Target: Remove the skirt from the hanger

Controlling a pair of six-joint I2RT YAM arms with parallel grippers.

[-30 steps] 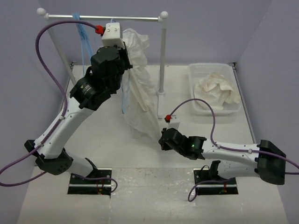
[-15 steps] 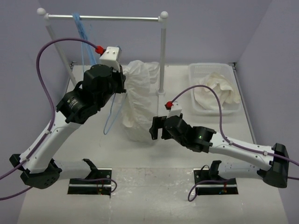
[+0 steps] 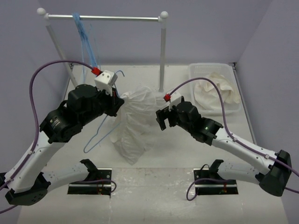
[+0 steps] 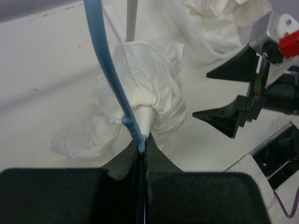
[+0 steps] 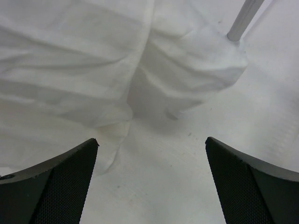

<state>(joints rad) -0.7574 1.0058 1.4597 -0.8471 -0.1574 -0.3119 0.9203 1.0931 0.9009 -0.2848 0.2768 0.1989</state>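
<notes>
My left gripper [image 3: 117,97] is shut on the light-blue wire hanger [image 3: 99,136], which is off the rail and tilted high over the table. In the left wrist view the hanger's wire [image 4: 110,70] runs up from the shut left gripper [image 4: 142,143]. The white skirt [image 3: 133,122] is still bunched on the hanger and droops in a heap onto the table; the left wrist view shows this skirt [image 4: 154,86] below the wire. My right gripper [image 3: 160,119] stands open just right of the skirt. In the right wrist view, the skirt [image 5: 70,70] lies ahead of the empty right gripper [image 5: 152,142].
A clothes rack rail [image 3: 121,18] spans the back, with more blue hangers [image 3: 79,24] at its left end. Its right pole [image 3: 162,60] stands just behind the skirt. A white basket [image 3: 192,74] holding an off-white cloth [image 3: 217,88] sits at the back right.
The left arm has brought the hanger and skirt off the rail and down towards the table. The right gripper has opened and moved up beside the skirt.
</notes>
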